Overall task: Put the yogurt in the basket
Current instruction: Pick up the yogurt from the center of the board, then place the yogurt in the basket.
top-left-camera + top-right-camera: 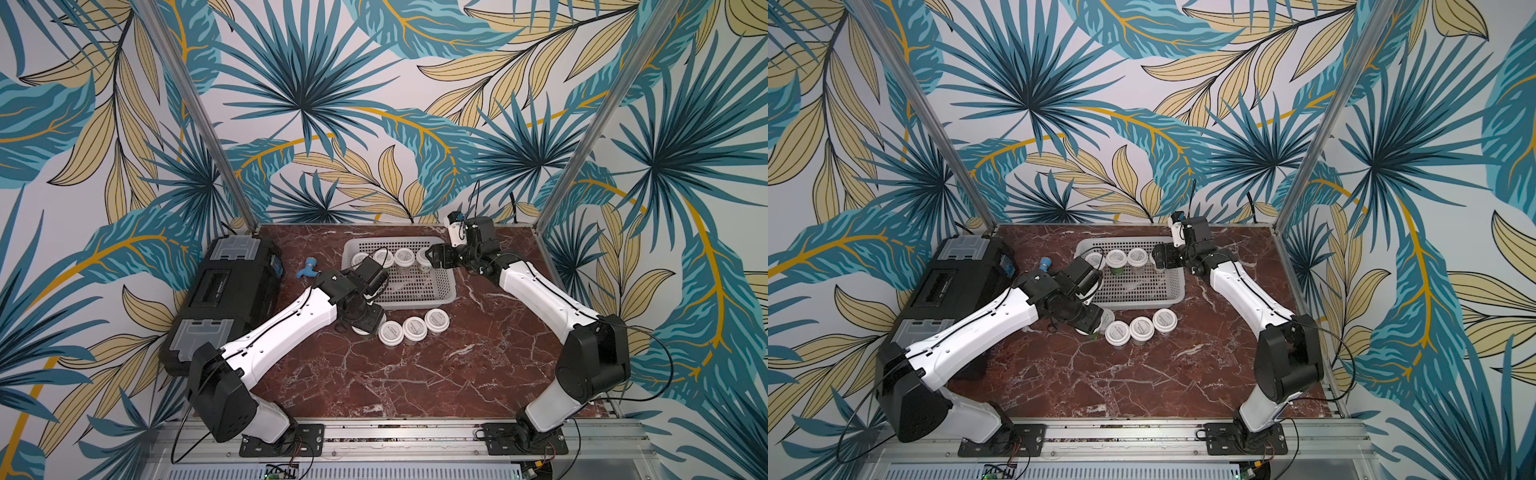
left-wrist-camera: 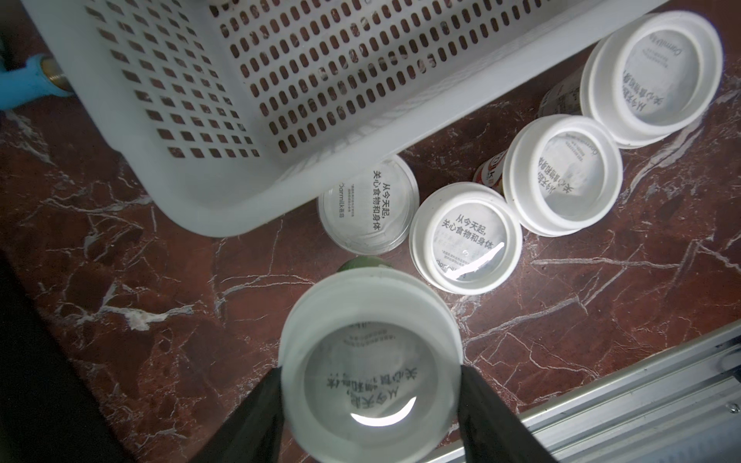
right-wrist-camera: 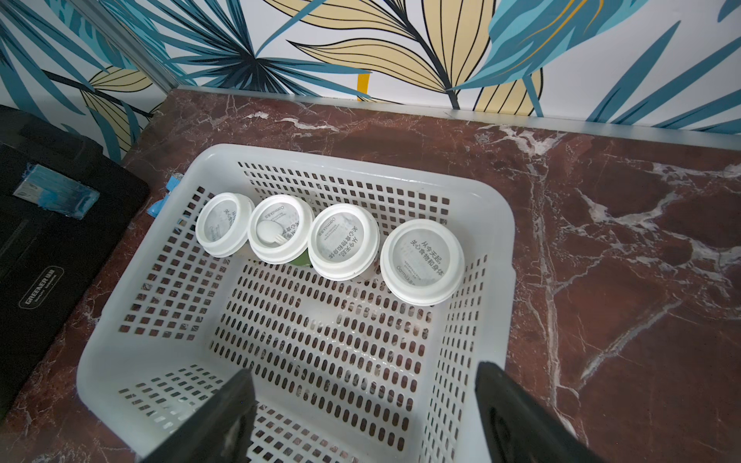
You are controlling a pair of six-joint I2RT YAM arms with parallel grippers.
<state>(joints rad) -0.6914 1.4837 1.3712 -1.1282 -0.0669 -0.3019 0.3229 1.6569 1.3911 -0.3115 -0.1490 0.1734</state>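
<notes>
My left gripper [image 2: 371, 379] is shut on a yogurt cup [image 2: 371, 360] with a white lid and green contents. It holds the cup just in front of the near left corner of the pale perforated basket [image 1: 390, 240], and my wrist [image 1: 361, 320] hides most of the cup in both top views. Several more yogurt cups [image 2: 465, 236] stand on the marble along the basket's front. Another row of several yogurt cups [image 3: 343, 240] stands inside along the far wall. My right gripper [image 3: 363, 373] hangs open and empty over the basket's right side [image 1: 432, 255].
A large black toolbox [image 1: 232, 291] fills the left side of the table. A small blue fitting [image 1: 307, 268] lies between the toolbox and the basket. An aluminium rail [image 1: 395, 432] runs along the table's front edge. Bare marble [image 1: 415, 386] lies in front of the cups.
</notes>
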